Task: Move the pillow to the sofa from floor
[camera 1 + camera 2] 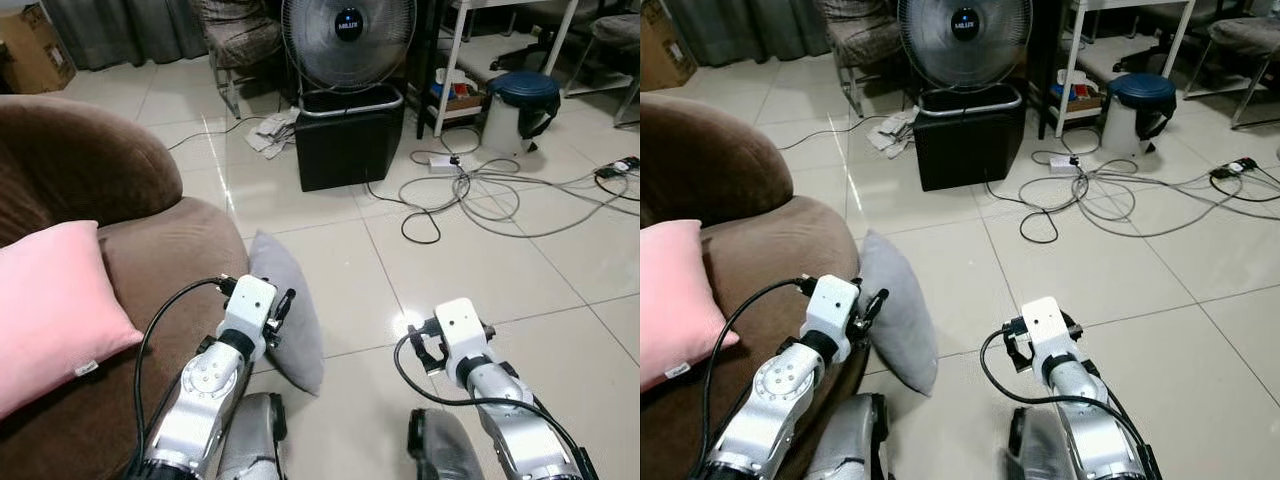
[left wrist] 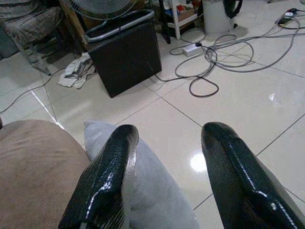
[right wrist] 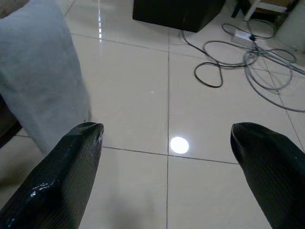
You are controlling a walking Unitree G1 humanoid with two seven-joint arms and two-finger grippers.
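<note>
Grey pillow: upright on floor, leaning against brown sofa. Left claw: wide open, empty, just above pillow. Right claw: wide open, empty.

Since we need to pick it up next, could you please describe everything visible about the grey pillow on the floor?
The grey fabric pillow is soft-looking and plain. It stands on edge on the glossy tiled floor, leaning against the brown sofa. The open left gripper hovers just above it without gripping.
</note>
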